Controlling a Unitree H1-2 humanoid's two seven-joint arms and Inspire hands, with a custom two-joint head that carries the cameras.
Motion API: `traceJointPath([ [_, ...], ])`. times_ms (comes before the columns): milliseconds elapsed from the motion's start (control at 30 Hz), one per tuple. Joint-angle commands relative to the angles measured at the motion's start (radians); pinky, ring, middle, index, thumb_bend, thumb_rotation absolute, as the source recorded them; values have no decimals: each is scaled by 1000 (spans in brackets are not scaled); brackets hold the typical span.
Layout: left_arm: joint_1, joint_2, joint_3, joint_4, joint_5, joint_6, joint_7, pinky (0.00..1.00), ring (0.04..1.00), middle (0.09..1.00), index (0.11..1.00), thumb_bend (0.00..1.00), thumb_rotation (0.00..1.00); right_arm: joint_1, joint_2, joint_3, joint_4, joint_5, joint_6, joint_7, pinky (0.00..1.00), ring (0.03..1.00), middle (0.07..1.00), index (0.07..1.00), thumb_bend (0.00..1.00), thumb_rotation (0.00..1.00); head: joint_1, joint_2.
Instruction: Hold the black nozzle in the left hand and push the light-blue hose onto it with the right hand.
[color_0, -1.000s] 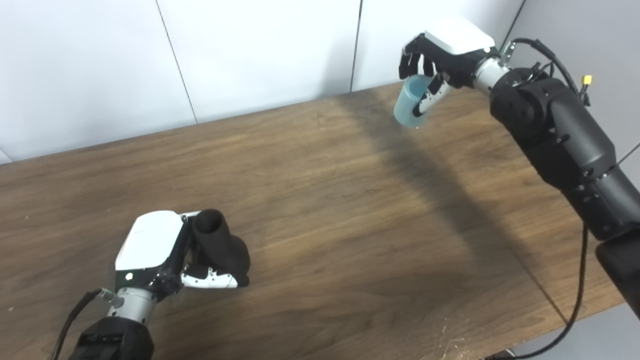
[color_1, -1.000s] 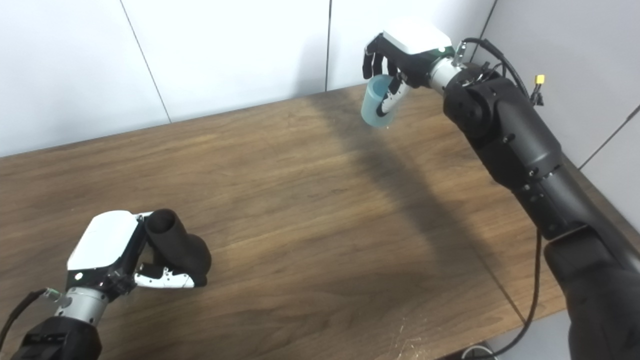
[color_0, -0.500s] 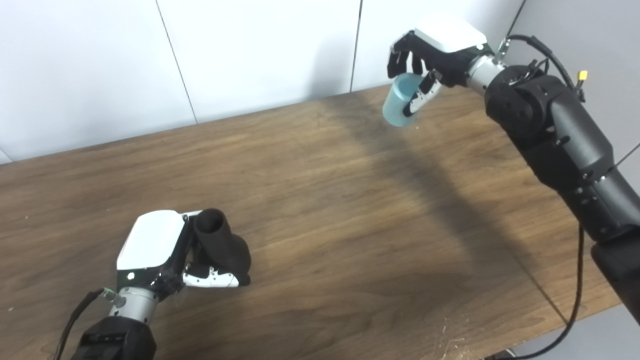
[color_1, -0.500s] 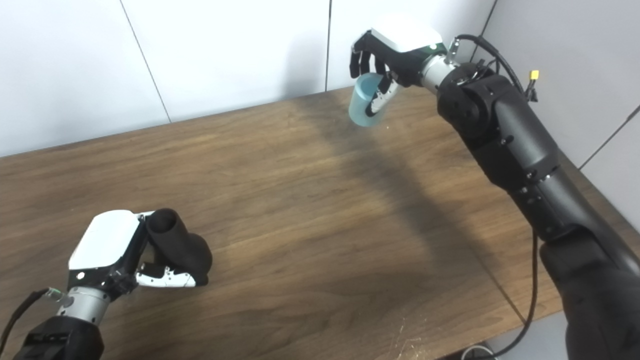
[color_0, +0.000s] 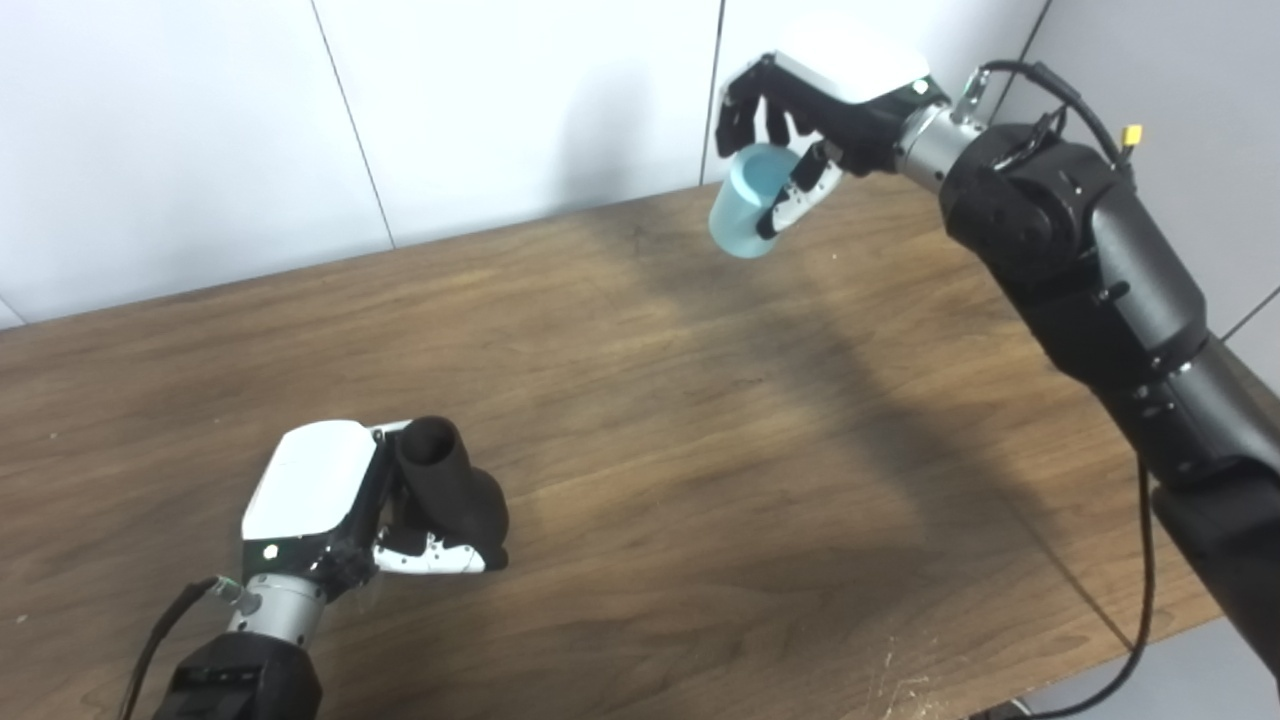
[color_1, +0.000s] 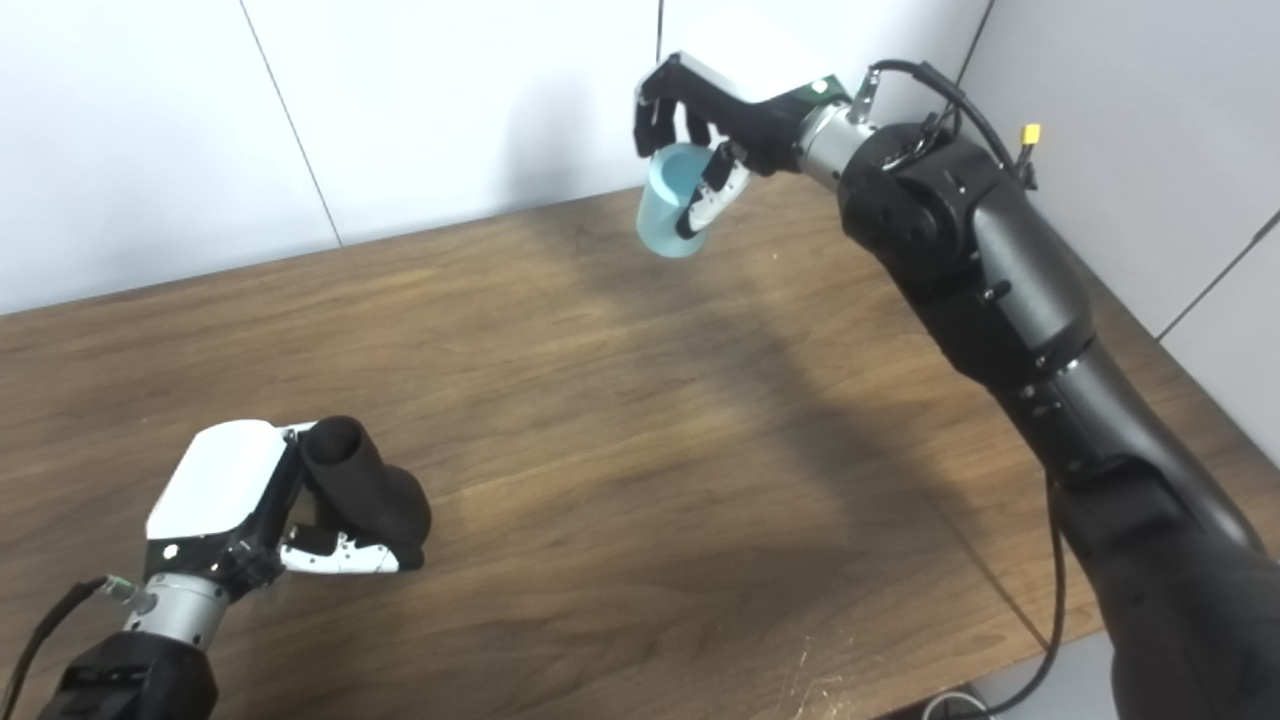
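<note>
Light-blue hose (color_0: 745, 200), gripped in the right hand (color_0: 815, 100), has travelled leftward above the table (color_0: 700, 450); left hand (color_0: 320, 495) still clasps the black nozzle (color_0: 450, 485).

- Table (color_0: 640, 420): dark brown wooden top with a lengthwise grain, running across both head views; its far edge meets a white panelled wall (color_0: 500, 100), its near right corner shows at the lower right.
- Surface marks: a small patch of pale scuffs or crumbs (color_0: 895, 675) near the front edge, right of centre; too fine to tell which.
- Shading: a broad dark shadow band crosses the top diagonally from the far middle toward the near right.
- Resting on the top, near left: black nozzle (color_0: 450, 490), open end tilted upward, held by the left hand (color_0: 330, 500); its lower end looks set on the wood.
</note>
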Motion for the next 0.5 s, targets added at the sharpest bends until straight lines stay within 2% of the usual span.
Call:
traceJointPath([
  [0,-18,-6,-8,6,21,-2,17,408,507,485,475,504,0,-61,-13,-14,-54,-3,12,8,318,391,505,505,497,0,9,0],
  [200,-20,-23,-22,19,34,9,28,427,514,486,473,503,0,-80,4,-10,-91,4,-3,38,346,396,502,505,500,0,75,-9],
  [367,-19,-41,-37,39,47,8,54,431,513,483,475,503,0,-95,17,-9,-128,41,-28,43,343,394,503,505,499,0,153,-13],
  [467,-22,-54,-47,40,64,24,39,445,512,482,477,503,0,-106,28,-17,-155,84,-21,60,336,399,502,502,500,0,189,-16],
])
